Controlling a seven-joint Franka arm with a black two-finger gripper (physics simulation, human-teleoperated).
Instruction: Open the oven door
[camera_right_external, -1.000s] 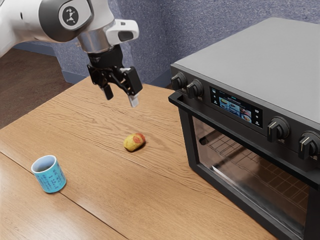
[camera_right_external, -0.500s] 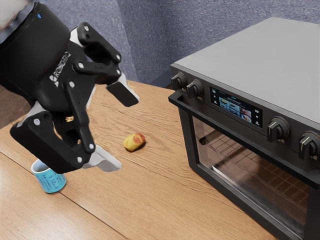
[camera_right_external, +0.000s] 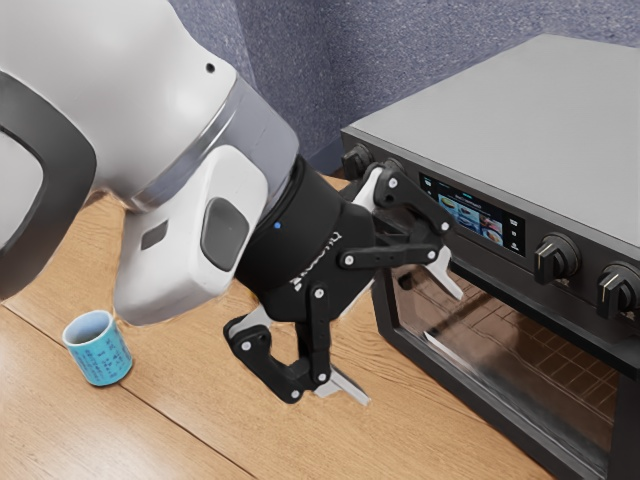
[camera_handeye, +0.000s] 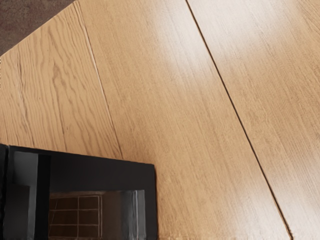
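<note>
Though dim, prob. wire rack (camera_right_external: 552, 358) in oven (camera_right_external: 520, 110) w/ shut door (camera_right_external: 480, 403).

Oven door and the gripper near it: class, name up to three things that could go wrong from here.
The open gripper may miss the handle, since neither finger is around the bar.
One fingertip appears in front of the door glass in the exterior view, so pushing on might knock the glass.
The control knobs sit just above the handle, so a high approach could bump one.
</note>
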